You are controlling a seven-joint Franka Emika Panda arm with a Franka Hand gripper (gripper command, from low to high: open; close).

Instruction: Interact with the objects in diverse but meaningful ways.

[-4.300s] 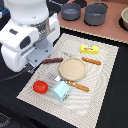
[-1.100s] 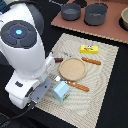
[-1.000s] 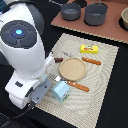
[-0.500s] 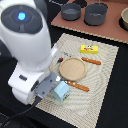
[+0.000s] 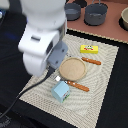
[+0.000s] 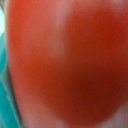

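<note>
Arm low over the mat, red ball filling my wrist camera.

Exterior view: the arm's white body hides the hand and the ball, so I cannot tell how far the hand is open; beside the round plate point(image 5: 73, 68) I see the pale blue carton point(image 5: 61, 91) and, beyond the plate, the yellow block point(image 5: 89, 48); wrist view: the red tomato-like ball point(image 6: 70, 65) covers nearly everything, blurred, so I judge it is held in the hand.

The red tomato-like ball point(image 6: 70, 60) fills the wrist view as a blur; the arm point(image 5: 42, 42) hides the gripper; a bowl point(image 5: 124, 18) at 2 o'clock is cropped.
</note>
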